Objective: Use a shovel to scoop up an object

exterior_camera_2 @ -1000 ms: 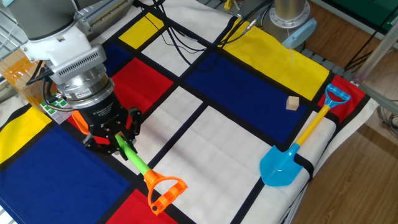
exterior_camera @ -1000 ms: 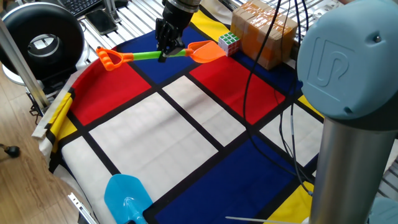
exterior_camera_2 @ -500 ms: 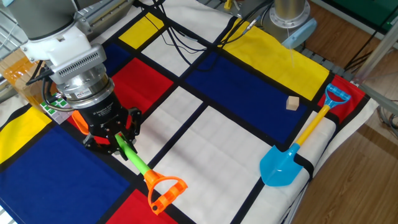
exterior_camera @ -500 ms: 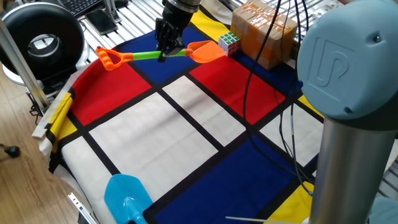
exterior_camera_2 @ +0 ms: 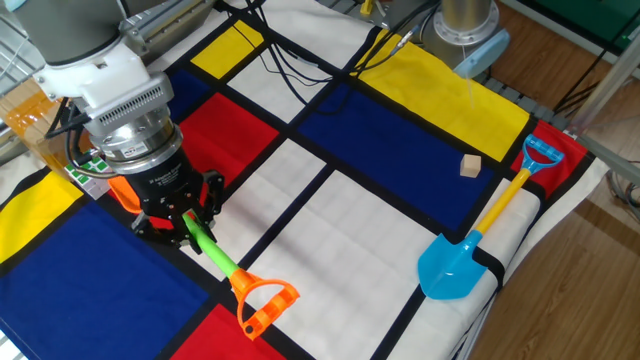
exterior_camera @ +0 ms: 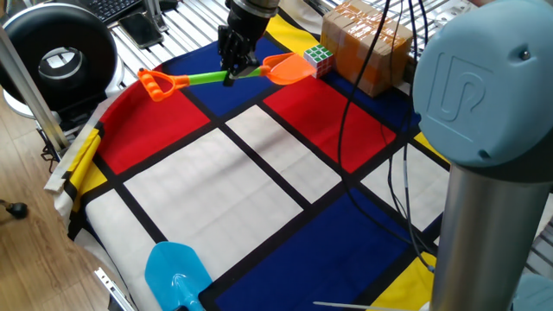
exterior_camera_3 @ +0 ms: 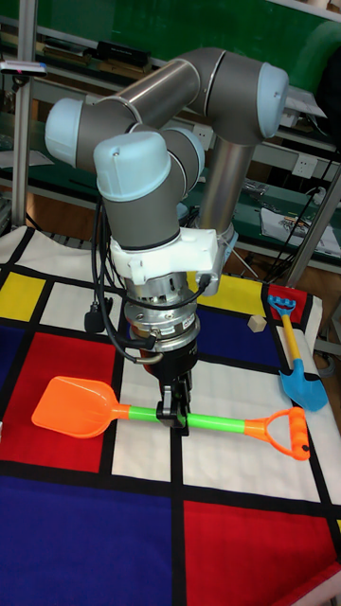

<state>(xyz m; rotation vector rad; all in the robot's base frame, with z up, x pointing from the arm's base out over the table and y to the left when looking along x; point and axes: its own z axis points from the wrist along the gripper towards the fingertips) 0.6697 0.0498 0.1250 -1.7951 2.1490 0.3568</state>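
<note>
My gripper point(exterior_camera: 232, 74) is shut on the lime-green shaft of the shovel point(exterior_camera: 207, 78), at the far side of the table. The shovel lies level. Its orange blade point(exterior_camera: 289, 67) points at the Rubik's cube point(exterior_camera: 318, 57), and the blade tip is up in the air, beside the cube in the picture. The orange D-handle point(exterior_camera: 155, 85) trails to the left. In the other fixed view my gripper point(exterior_camera_2: 186, 226) holds the shaft point(exterior_camera_2: 216, 256), and the cube point(exterior_camera_2: 88, 166) peeks out behind the wrist. The tall fixed view shows the gripper point(exterior_camera_3: 173, 413) and the blade point(exterior_camera_3: 72, 405); the cube is hidden there.
A brown cardboard box point(exterior_camera: 371, 43) stands just behind the cube. A light-blue shovel point(exterior_camera_2: 455, 262) lies at the opposite table edge, with a small wooden block point(exterior_camera_2: 470, 165) near it. Cables point(exterior_camera: 380, 130) trail over the checkered cloth, and the arm's base column point(exterior_camera: 484, 199) stands at the right.
The gripper and the shovel have barely moved. The cube has not visibly moved.
</note>
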